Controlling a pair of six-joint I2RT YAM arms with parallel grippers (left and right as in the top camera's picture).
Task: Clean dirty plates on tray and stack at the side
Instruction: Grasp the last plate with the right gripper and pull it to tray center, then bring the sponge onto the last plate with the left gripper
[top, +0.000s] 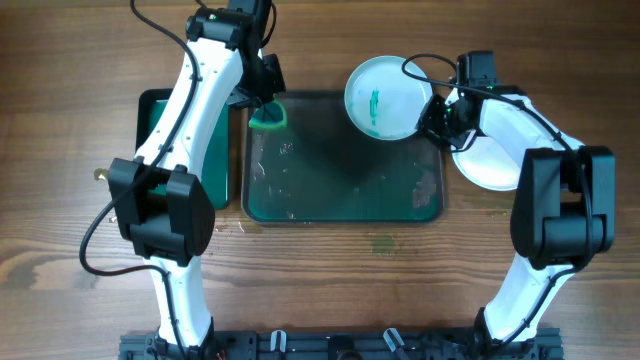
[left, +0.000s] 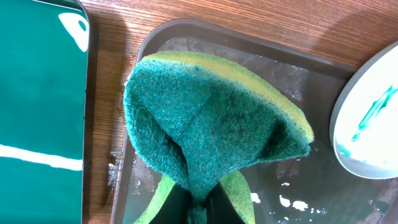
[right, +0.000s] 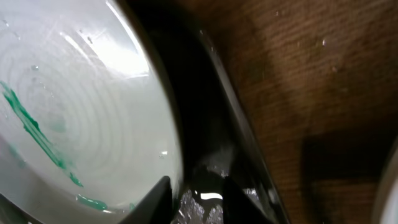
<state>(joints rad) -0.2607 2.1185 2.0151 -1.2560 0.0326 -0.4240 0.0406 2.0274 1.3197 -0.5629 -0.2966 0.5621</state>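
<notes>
A white plate (top: 385, 97) with a teal-green streak sits tilted over the far right corner of the dark-green tray (top: 340, 205), overhanging its far rim. My right gripper (top: 437, 115) is closing on its right rim. In the right wrist view one finger of the gripper (right: 199, 196) lies on the plate's face (right: 74, 106). A second plate (top: 488, 168) lies on the table to the right, partly under that arm. My left gripper (top: 262, 95) is shut on a green-and-yellow sponge (left: 205, 118), held over the tray's far left corner (left: 298, 81). A third plate is not in view.
A smaller narrow green tray (top: 215, 165) lies left of the big tray, mostly under my left arm, and also shows in the left wrist view (left: 37, 93). The big tray's floor is wet with droplets and smears. Bare wooden table lies in front of the tray.
</notes>
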